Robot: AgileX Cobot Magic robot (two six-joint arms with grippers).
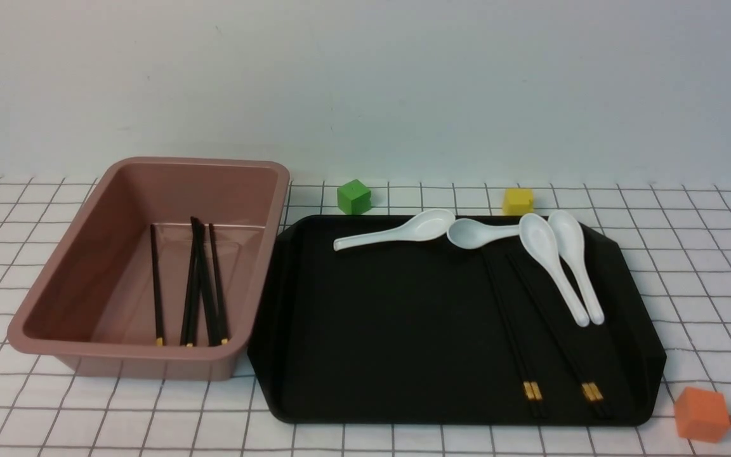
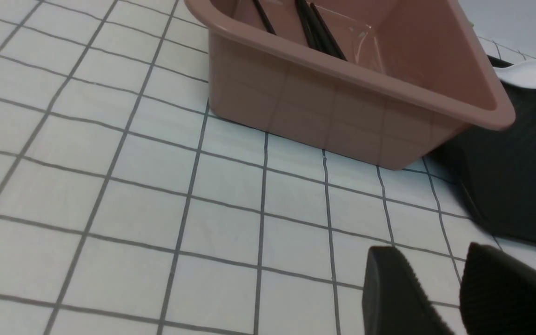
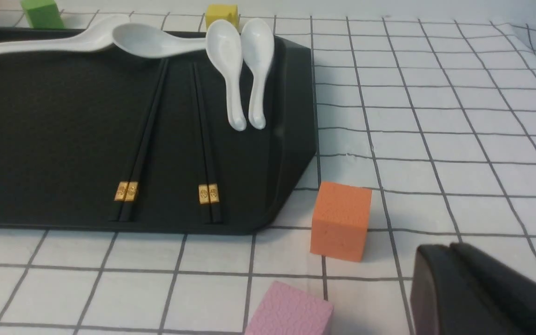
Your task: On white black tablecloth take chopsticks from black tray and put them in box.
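Observation:
The black tray [image 1: 403,330] lies right of the pink box [image 1: 73,304] on the tablecloth [image 1: 708,279]. Two pairs of black chopsticks [image 1: 518,343] with gold bands lie in the tray's right half, one pair [image 3: 144,135] beside the other [image 3: 205,139]. Several chopsticks [image 1: 197,285] lie inside the box [image 2: 342,102]. My left gripper [image 2: 428,253] is open and empty above the cloth near the box's front. My right gripper [image 3: 452,246] is shut and empty, beside the orange cube. Neither gripper shows in the front view.
Several white soup spoons [image 1: 549,254] lie along the tray's far side. A green cube [image 1: 353,196] and a yellow cube [image 1: 518,200] sit behind the tray. An orange cube [image 3: 341,220] sits off the tray's front right corner, a pink cube [image 3: 289,311] nearer me.

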